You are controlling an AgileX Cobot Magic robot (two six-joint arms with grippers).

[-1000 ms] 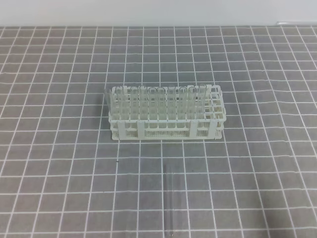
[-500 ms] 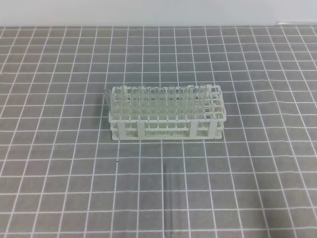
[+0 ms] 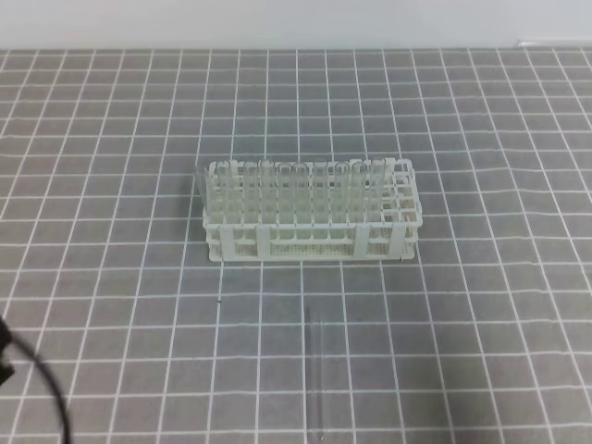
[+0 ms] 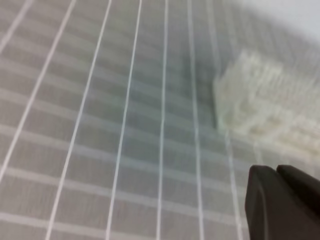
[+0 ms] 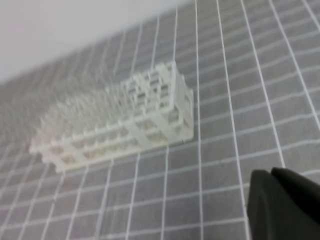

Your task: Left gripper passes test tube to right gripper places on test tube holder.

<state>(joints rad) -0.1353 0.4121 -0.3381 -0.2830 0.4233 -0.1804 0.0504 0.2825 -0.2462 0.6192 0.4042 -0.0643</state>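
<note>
The white test tube holder (image 3: 313, 213) stands a little above the middle of the overhead frame on a grey mat ruled with white grid lines (image 3: 481, 351), most of its holes filled with upright clear tubes and only the right-hand columns bare. Below it, near the bottom centre, a lone test tube (image 3: 319, 379) lies flat on the mat, pointing up and down the frame, well apart from the rack and touched by nothing. A loop of black cable (image 3: 42, 384) shows at the lower left edge of that view. The left gripper (image 4: 280, 200) shows only as dark fingers at the lower right of its own wrist view, pressed together with nothing between them, the rack blurred at the upper right beyond. The right gripper (image 5: 282, 202) sits likewise at the lower right of its wrist view, fingers closed and empty, the rack off to its upper left.
</note>
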